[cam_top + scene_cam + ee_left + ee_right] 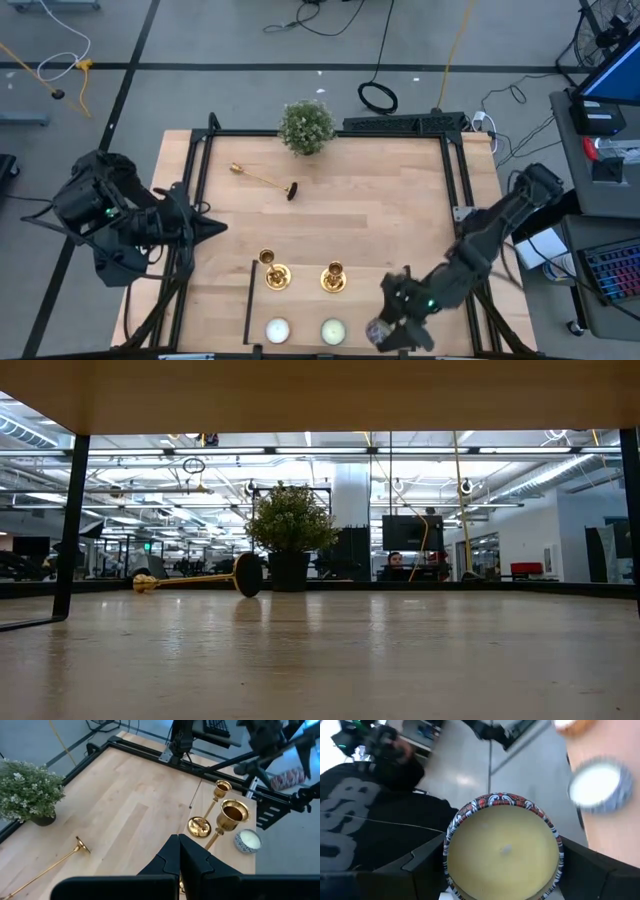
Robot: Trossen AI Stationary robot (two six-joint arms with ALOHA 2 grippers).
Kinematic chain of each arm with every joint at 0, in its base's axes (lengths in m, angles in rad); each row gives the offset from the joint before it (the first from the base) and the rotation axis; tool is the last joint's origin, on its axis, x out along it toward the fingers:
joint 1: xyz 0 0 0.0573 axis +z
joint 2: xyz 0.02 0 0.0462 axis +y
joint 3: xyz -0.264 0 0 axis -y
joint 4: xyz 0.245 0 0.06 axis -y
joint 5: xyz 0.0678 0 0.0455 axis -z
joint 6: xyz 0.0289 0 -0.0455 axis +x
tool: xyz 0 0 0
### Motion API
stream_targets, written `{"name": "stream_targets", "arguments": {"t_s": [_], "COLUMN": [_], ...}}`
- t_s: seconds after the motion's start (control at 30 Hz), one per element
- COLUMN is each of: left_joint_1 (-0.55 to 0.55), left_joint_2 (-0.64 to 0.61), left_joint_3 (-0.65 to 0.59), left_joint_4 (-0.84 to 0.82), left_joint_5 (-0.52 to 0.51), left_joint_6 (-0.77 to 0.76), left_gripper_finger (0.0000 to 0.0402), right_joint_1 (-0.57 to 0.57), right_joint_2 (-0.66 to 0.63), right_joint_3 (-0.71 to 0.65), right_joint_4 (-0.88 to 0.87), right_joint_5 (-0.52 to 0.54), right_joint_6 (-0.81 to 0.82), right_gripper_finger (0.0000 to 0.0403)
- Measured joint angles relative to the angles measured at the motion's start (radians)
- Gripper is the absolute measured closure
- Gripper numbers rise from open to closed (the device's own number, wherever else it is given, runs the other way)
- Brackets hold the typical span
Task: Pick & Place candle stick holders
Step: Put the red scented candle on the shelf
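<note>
Right gripper (385,330) at the near edge of the table (380,215), right of the two tealights; fingers spread wide around a patterned tin candle (503,849), which sits between them in the right wrist view (a candle, not a holder). A second, blue-rimmed tealight (596,787) lies just beside it.

Left gripper (179,862) hangs over the table's left side, fingers pressed together, holding nothing.

Candle stick holders: two stand upright near the front edge, the left one (272,272) and the right one (333,276), each just behind a tealight. The third (262,178) lies on its side toward the back, in front of the potted plant (306,126), base pointing right.

Risks, as judged:
- The tin is held over or at the table's lip; a loose grip or an early release could drop it off the edge.
- A sideways swing of the right arm could clip the right holder, which looks top-heavy on its thin stem.
- The fallen holder may roll when approached, since only base rim and cup touch the wood.
</note>
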Motion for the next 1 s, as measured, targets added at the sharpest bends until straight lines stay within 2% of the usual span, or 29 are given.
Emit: {"name": "stream_targets", "arguments": {"t_s": [0.17,0.3,0.4,0.57,0.7,1.0], "left_joint_1": [0.002,0.002,0.002,-0.001,-0.001,-0.001], "left_joint_2": [0.0,0.001,0.005,0.02,0.039,0.086], "left_joint_3": [0.0,0.0,0.0,0.0,0.0,0.0], "left_joint_4": [0.0,0.0,0.0,0.0,0.0,0.001], "left_joint_5": [0.02,0.042,0.049,0.075,0.089,0.129], "left_joint_6": [-0.004,-0.034,-0.065,-0.089,-0.097,-0.105], "left_gripper_finger": [0.0401,0.0401,0.0401,0.0401,0.0401,0.0401], "right_joint_1": [0.016,0.016,0.013,0.002,0.008,0.03], "right_joint_2": [0.097,0.171,0.221,0.316,0.383,0.469], "right_joint_3": [0.002,0.065,0.179,0.424,0.53,0.548], "right_joint_4": [-0.001,-0.06,-0.221,-0.638,-0.814,-0.841], "right_joint_5": [-0.066,-0.106,-0.127,-0.117,-0.098,-0.124], "right_joint_6": [0.07,0.045,-0.022,-0.143,-0.203,-0.245], "right_gripper_finger": [0.011,0.011,0.011,0.0111,0.0111,0.0111]}}
